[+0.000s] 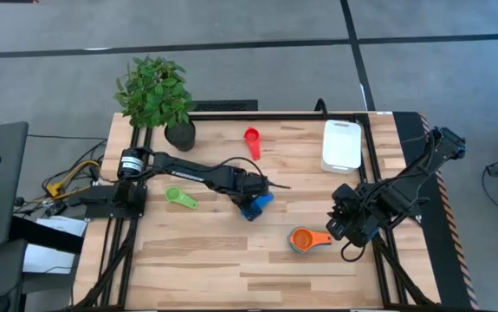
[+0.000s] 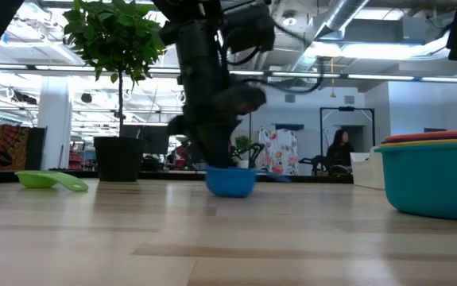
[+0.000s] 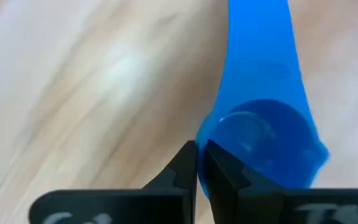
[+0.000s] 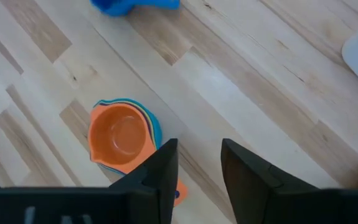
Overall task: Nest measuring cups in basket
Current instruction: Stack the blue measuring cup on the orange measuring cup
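Blue cup [image 1: 261, 204] mid-frame: our left gripper [image 3: 197, 168] is together beside it; right gripper [image 4: 198, 163] apart; no writing readable.

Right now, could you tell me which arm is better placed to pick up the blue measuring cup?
Left. The left gripper is down at the blue measuring cup mid-table, its fingers shut against the cup's rim. The right gripper hovers open over the orange-topped cup stack, well away from it.

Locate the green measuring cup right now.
High view: the green measuring cup lies left of centre on the table, between the left arm's base and the blue cup.
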{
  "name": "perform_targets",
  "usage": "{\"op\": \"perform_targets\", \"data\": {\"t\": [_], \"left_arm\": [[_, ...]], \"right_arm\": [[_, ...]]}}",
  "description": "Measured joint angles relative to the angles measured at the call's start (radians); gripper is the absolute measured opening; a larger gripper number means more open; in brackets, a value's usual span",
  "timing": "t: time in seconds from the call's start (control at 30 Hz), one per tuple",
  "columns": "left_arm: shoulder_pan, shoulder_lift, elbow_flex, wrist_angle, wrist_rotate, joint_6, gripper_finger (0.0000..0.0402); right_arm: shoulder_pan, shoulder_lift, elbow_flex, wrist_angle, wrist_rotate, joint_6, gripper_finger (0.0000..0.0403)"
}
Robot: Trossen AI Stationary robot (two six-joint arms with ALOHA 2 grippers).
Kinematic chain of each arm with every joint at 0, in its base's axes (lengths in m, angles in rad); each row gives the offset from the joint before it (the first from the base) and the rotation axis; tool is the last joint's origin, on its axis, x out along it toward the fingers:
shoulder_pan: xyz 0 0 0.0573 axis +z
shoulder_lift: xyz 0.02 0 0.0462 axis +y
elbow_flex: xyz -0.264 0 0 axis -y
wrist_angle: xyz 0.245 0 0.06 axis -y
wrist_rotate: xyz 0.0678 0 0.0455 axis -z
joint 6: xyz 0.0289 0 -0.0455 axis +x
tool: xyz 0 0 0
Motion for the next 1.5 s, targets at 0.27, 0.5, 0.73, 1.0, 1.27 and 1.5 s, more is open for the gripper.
{"op": "perform_targets", "data": {"t": [0.27,0.5,0.73,1.0,1.27,1.5], "left_arm": [[-0.079,0.0,0.121,0.145,0.057,0.366,0.0003],[-0.106,0.05,0.309,0.252,0.014,0.342,0.0002],[-0.106,0.205,0.549,0.256,0.017,0.346,0.0001],[-0.11,0.298,0.637,0.26,0.097,0.426,0.0001],[-0.127,0.356,0.638,0.283,0.133,0.431,0.0],[-0.141,0.356,0.636,0.209,0.149,0.439,0.0]], "right_arm": [[0.0,-0.016,0.0,-0.005,0.0,-0.007,0.0122],[0.0,-0.089,-0.001,-0.007,0.001,0.018,0.0119],[0.002,-0.146,-0.001,-0.013,0.001,0.021,0.0118],[0.046,-0.168,-0.001,-0.018,0.003,0.048,0.0118],[0.083,-0.169,-0.001,-0.06,0.003,0.101,0.0118],[0.094,-0.169,0.0,-0.07,0.003,0.125,0.0118]]}}
